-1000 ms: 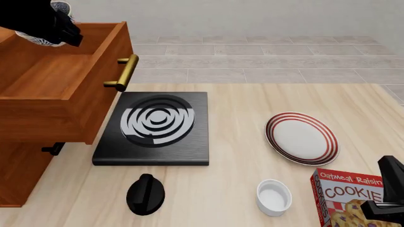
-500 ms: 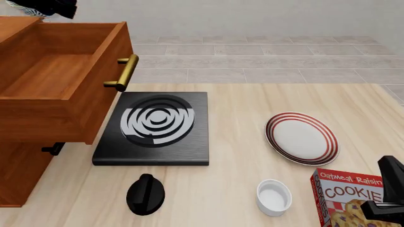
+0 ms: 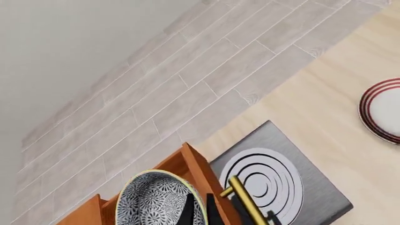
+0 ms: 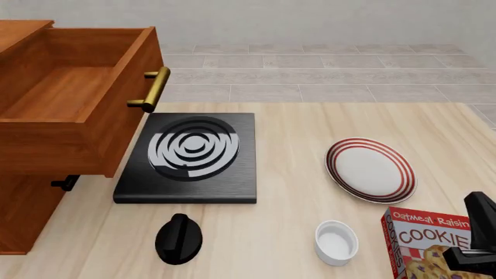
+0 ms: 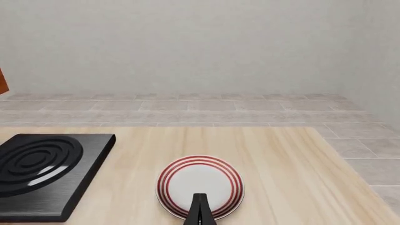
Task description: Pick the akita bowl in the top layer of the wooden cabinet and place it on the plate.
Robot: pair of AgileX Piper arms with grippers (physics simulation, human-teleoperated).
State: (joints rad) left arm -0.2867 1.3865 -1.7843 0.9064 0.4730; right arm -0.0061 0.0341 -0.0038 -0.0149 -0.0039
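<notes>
In the left wrist view the akita bowl (image 3: 156,199), black-and-white patterned, hangs above the open top layer (image 3: 187,164) of the wooden cabinet (image 4: 27,209). My left gripper (image 3: 200,213) is shut on its rim; neither shows in the front view. That view shows the pulled-out drawer (image 4: 78,133) with nothing inside and its brass handle (image 4: 151,88). The red-ringed white plate (image 4: 370,170) lies at the table's right. My right gripper (image 5: 200,211) is shut on nothing, low and just short of the plate (image 5: 200,185).
A black stove slab (image 4: 190,157) with rings lies beside the cabinet. In front of it sits a black knob-like object (image 4: 178,238). A plain white cup (image 4: 336,242) and a cookie box (image 4: 430,244) stand near the front right, by the right arm (image 4: 480,212).
The left gripper, holding the bowl, has risen out of the top-left corner of the front view. The right arm has stayed in place.
</notes>
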